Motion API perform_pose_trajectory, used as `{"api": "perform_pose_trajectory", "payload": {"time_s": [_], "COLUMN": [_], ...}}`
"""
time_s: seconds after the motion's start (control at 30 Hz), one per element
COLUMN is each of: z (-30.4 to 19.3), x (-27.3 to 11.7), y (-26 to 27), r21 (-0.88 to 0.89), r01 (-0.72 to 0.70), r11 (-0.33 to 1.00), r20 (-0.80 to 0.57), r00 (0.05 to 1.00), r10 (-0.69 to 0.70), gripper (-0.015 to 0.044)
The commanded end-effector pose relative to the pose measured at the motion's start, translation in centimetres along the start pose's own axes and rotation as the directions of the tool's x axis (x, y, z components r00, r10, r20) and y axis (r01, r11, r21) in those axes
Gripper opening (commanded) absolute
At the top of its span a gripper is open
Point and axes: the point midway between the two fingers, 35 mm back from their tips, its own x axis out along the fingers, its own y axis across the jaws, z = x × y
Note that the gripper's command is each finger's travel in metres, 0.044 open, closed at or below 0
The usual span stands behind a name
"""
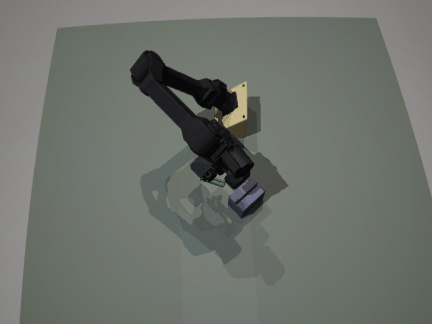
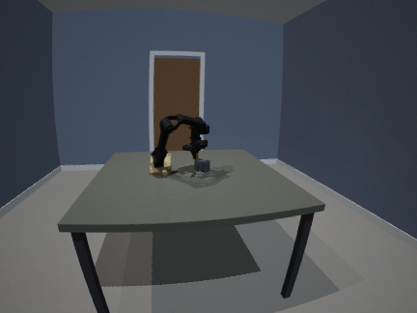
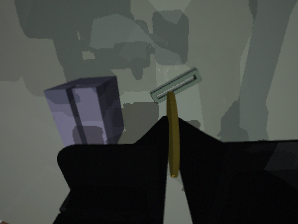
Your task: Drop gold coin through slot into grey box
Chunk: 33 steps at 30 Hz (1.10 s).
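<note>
Wrist view: gripper (image 3: 169, 121) (image 2: 195, 148) clamped on coin (image 3: 173, 135) (image 2: 197, 156), above table (image 1: 320, 225) (image 2: 193, 205) (image 3: 215, 120), well inside its edges. Align coin with box (image 1: 246, 200) (image 2: 202, 165) (image 3: 107, 112) slot (image 3: 76, 115) (image 1: 245, 193) before lowering.

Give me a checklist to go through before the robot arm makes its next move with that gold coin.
1. Coin held in the gripper: ok.
2. Coin out of its holder: ok.
3. Slot in the box uncovered: ok.
4. Coin over the slot: not ok; it is off to one side.
5. Coin's turn matching the slot closely enough: cannot tell.
6. Coin's bottom edge high enough to clear the lid: cannot tell.
</note>
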Motion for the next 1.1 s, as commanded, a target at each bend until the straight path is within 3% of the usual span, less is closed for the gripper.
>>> {"api": "perform_pose_trajectory", "payload": {"time_s": [0.0, 1.07], "z": [-0.2, -1.8], "x": [-0.1, 0.0], "y": [1.0, 9.0], "r21": [0.004, 0.006], "r01": [-0.002, -0.005], "r11": [1.000, 1.000], "r20": [-0.004, -0.004], "r00": [1.000, 1.000], "r10": [0.002, 0.005], "gripper": [0.0000, 0.0000]}}
